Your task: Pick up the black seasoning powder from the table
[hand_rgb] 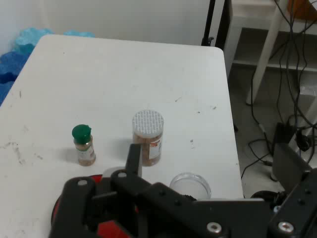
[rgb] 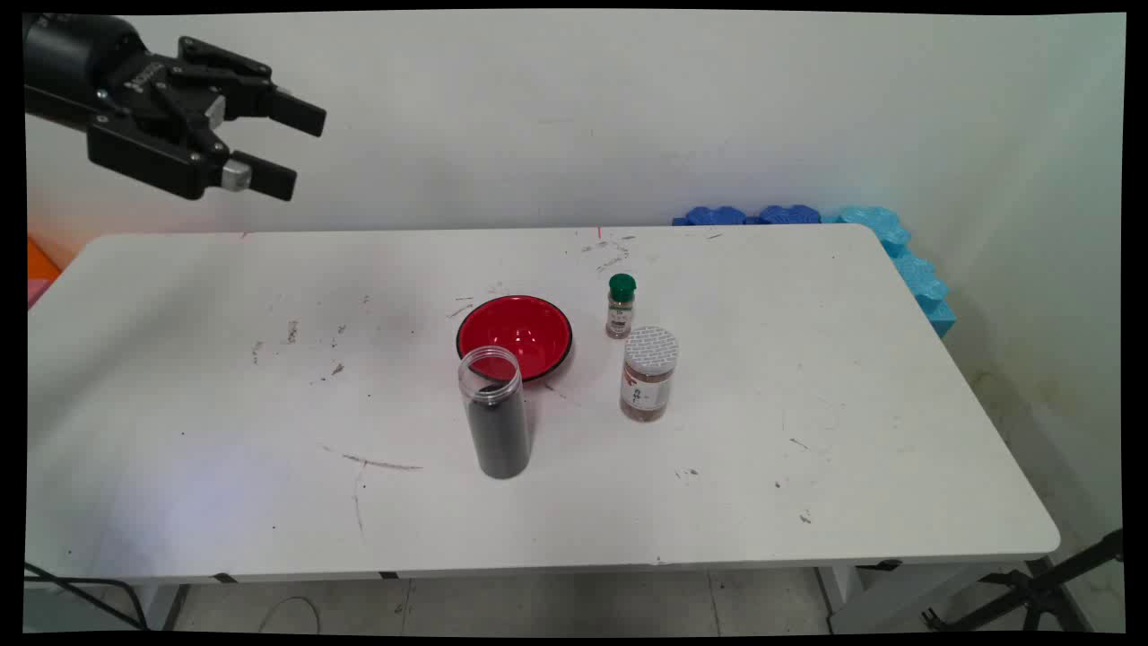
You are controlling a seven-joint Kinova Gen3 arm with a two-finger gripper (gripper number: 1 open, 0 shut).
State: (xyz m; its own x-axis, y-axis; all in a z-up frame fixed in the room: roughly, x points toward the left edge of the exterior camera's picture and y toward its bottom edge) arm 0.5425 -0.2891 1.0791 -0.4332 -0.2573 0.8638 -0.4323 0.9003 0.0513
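Note:
My black gripper hangs open high above the table's far left corner, holding nothing and far from every object. Mid-table sits a red bowl. Just in front of it stands an uncapped clear jar with dark contents. Right of the bowl are a small green-capped spice bottle and a wider white-lidded jar of brown contents. The hand view looks down past the gripper at the spice bottle, the white-lidded jar and the clear jar's rim. The linkage mostly hides the bowl.
Blue foam blocks line the table's far right corner and right side. An orange object sits off the left edge. A black stand leg is on the floor at lower right. Cables hang beyond the table's edge.

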